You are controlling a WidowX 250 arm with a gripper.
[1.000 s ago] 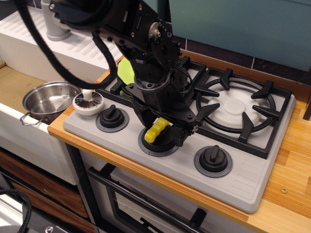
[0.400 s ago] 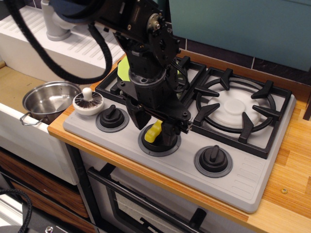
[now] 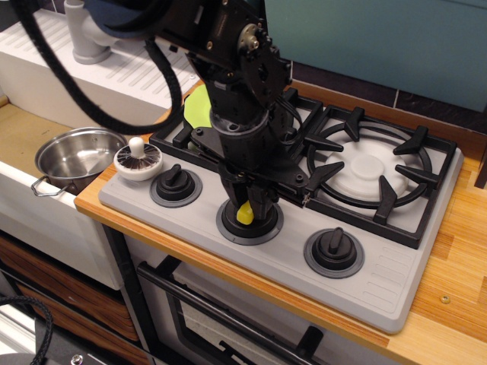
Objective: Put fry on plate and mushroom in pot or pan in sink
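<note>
The yellow fry [image 3: 245, 214] sits on the middle stove knob, mostly hidden between my fingers. My gripper [image 3: 248, 216] points down over that knob with its fingers closed around the fry. The lime-green plate [image 3: 195, 111] lies on the left burner grate, largely hidden behind my arm. The white mushroom [image 3: 138, 160] rests upside down, gills and stem up, on the stove's front left corner. The steel pot [image 3: 74, 157] stands empty in the sink [image 3: 21, 135], just left of the mushroom.
Black knobs stand at the left [image 3: 176, 185] and right [image 3: 333, 247] of my gripper. The right burner has a black grate and a white cap [image 3: 370, 169]. A white ribbed drainboard [image 3: 114, 70] and a grey tap base [image 3: 89, 42] lie behind the sink.
My gripper has stayed over the middle knob and its fingers have drawn together from a wide spread around the fry, which now shows only as a small yellow tip.
</note>
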